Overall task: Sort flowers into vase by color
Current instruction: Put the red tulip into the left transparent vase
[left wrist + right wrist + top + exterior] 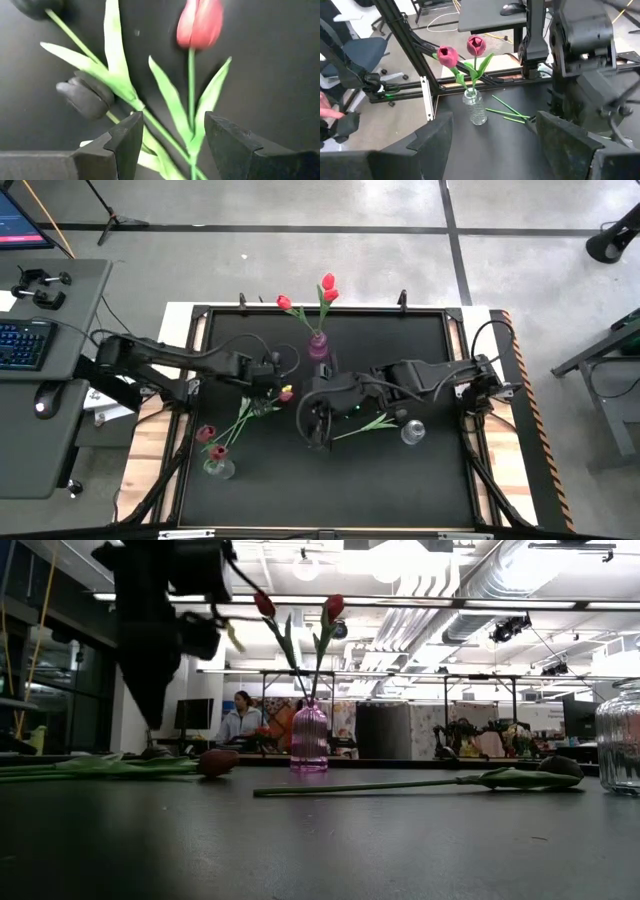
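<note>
The left end effector hangs over the loose bundle of flowers lying left of the bench's centre, fingers spread, with green stems and leaves running between them. In the left wrist view a pink-red tulip lies just ahead of the fingers and a dark blackish tulip beside it; the stems cross, and nothing is pinched yet.

The right end effector waits near the bench's middle, spread and empty. One more tulip with a dark head lies flat just right of it, beside a clear jar.

A purple vase near the far edge holds two red tulips. A clear vase near the left front corner holds two pink ones.

The step in hand looks like picking one flower from the bundle. To do it well:
- Settle on one stem only, probably the pink-red one, and close where it runs clear of the dark tulip's stem
- Grip the stem itself, not a leaf, low enough that the head stays free
- Lift straight up, so the crossing stems fall away
- Carry it to the vase holding its own colour
</note>
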Available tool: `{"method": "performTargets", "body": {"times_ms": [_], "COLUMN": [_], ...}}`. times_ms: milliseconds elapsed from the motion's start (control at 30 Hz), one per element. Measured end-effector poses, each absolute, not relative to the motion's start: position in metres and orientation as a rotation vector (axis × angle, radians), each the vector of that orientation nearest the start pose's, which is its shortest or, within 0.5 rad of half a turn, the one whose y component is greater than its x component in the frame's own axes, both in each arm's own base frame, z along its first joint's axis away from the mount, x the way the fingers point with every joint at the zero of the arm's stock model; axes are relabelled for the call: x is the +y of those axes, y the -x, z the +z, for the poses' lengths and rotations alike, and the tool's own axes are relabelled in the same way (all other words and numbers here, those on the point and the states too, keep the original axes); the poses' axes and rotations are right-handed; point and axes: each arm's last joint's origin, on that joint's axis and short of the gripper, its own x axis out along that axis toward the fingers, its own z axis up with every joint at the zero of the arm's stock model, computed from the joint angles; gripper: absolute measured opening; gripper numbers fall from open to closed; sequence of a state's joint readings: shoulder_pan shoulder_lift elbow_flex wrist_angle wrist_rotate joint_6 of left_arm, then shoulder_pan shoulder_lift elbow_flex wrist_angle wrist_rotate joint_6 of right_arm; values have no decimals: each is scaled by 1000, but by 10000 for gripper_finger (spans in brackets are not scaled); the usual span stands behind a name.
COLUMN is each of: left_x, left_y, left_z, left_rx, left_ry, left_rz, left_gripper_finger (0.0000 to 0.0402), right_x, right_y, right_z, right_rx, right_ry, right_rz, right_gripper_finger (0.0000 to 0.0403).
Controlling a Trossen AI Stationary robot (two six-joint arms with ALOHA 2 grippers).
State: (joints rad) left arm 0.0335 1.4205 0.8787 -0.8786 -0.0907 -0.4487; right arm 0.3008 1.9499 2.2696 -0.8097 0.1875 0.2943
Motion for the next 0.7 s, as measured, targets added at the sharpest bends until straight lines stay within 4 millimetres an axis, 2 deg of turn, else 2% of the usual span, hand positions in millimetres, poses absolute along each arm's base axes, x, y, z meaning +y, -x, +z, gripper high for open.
{"method": "performTargets", "body": {"times_ms": [233,533,700], "left_x": [9,6,-5], "left_y": [-240,-242,-244], "left_z": [167,156,155], "left_rx": [1510,1543,1523], "left_ry": [292,280,228], "left_rz": [367,321,265], "left_gripper_finger": [197,197,197], "right_x": [124,124,123], "right_y": [-396,-396,-396], "right_z": [435,435,435], "right_rx": [498,501,504], "right_ry": [-164,-161,-159], "right_rz": [-13,-18,-22], "right_gripper_finger": [271,271,271]}}
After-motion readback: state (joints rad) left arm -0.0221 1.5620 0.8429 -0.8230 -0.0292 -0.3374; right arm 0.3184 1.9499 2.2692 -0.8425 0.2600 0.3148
